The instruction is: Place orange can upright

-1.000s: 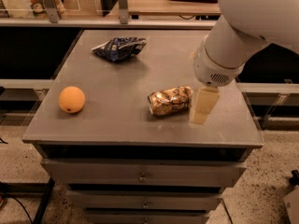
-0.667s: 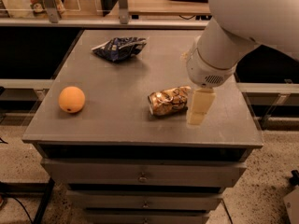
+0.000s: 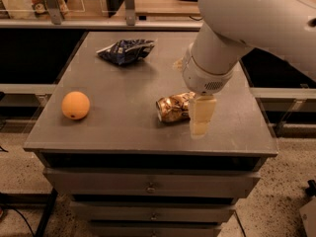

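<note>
orange can [image 3: 173, 107]: lying on its side, right of centre on cabinet top [image 3: 128, 127], near front edge | gripper [image 3: 201, 125]: low at can's right end, open | risk: a nudge rolls the can forward off the edge; dented wall may slip or topple when stood up

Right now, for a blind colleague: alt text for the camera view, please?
An orange can lies on its side on a grey cabinet top, with the robot's hand just beside its right end. An orange fruit sits at left, a dark blue snack bag behind.
</note>
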Motion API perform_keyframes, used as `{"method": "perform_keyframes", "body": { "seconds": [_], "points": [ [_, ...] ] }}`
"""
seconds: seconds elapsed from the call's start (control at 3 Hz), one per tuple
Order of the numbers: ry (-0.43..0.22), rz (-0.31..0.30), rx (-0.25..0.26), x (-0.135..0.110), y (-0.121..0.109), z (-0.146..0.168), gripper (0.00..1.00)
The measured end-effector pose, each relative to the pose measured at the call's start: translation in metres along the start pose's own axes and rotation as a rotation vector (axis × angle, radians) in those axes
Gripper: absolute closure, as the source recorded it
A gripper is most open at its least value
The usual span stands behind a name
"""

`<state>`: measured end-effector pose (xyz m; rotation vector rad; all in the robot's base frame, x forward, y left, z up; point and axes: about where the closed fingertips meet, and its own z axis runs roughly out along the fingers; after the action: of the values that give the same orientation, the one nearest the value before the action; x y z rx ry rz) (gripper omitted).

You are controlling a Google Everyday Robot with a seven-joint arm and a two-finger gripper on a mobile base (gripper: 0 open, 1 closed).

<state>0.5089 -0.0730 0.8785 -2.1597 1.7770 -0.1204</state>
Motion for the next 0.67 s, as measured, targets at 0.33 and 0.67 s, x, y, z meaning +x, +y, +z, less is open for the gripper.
{"method": "perform_keyframes", "body": {
  "seconds": [0.33,0.67],
  "points": [
    [-0.008,-0.069,-0.045,-0.011,0.0,0.012,0.0],
    [-0.001,-0.105,-0.085,-0.018,0.0,0.024,0.0]
  ]
}}
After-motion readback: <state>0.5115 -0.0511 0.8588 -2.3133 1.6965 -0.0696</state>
